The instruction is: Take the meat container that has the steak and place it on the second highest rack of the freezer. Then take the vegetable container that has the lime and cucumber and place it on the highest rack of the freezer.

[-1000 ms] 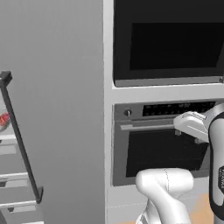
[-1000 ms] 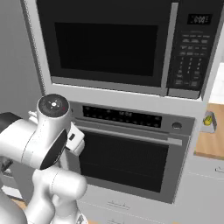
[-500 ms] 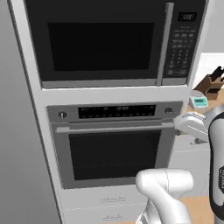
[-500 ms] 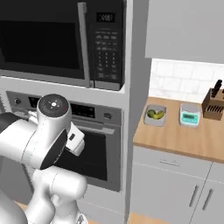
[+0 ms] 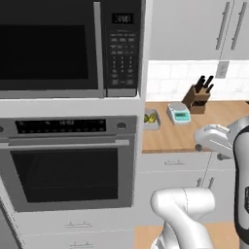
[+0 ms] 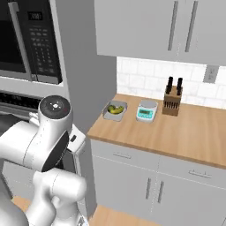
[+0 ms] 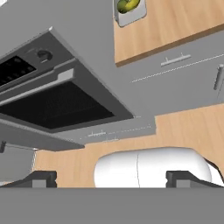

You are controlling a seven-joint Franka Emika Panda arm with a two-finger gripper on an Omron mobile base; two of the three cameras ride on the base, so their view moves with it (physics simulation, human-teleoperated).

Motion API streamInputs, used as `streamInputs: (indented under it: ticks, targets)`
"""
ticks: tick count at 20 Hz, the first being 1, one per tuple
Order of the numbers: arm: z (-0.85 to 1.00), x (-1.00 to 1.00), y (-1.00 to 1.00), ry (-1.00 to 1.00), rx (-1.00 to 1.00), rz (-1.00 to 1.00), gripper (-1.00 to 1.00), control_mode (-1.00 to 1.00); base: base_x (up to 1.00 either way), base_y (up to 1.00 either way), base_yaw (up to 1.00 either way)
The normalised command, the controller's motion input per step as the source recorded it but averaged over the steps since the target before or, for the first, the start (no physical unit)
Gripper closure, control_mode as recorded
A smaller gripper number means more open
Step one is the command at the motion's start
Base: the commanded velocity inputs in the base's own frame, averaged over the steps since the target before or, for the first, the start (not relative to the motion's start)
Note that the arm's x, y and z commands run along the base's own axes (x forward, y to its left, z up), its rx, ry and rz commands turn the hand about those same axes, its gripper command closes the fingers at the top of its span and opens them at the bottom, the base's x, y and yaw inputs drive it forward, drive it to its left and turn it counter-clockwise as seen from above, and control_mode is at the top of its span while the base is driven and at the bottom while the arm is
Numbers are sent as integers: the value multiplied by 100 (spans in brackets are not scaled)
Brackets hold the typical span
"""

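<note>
The vegetable container point(image 6: 115, 111) is a small grey tray at the left end of the wooden counter, right beside the oven column. It also appears in the left base view point(image 5: 151, 119) and at the top of the hand view point(image 7: 129, 10). Inside it lie the dark-green lime point(image 6: 111, 108) and the yellowish cucumber point(image 6: 118, 109). My gripper point(image 7: 114, 179) is open and holds nothing; it hangs well short of the tray, in front of the oven and at about counter height. The meat container, the steak and most of the freezer are out of view.
A built-in oven point(image 5: 68, 160) with a microwave point(image 5: 58, 46) above it stands left of the counter point(image 6: 176, 132). A small kitchen scale point(image 6: 146, 111) and a knife block point(image 6: 172, 99) stand right of the tray. Wall cabinets point(image 6: 145, 26) hang above.
The whole picture has shifted: the base has moved right, so the oven column has slid left and the counter with the tray has come into view. The gripper has stayed open.
</note>
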Motion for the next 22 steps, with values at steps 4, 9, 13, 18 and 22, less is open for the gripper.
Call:
streamInputs:
  ticks: [4,9,13,18,22]
  targets:
    - [0,0,0,0,0,0,-100,100,28,-64,4]
    - [0,0,0,0,0,0,-100,100,15,-44,6]
    - [0,0,0,0,0,0,-100,100,11,-38,9]
    - [0,0,0,0,0,0,-100,100,38,-34,6]
    - [0,0,0,0,0,0,-100,100,36,-19,0]
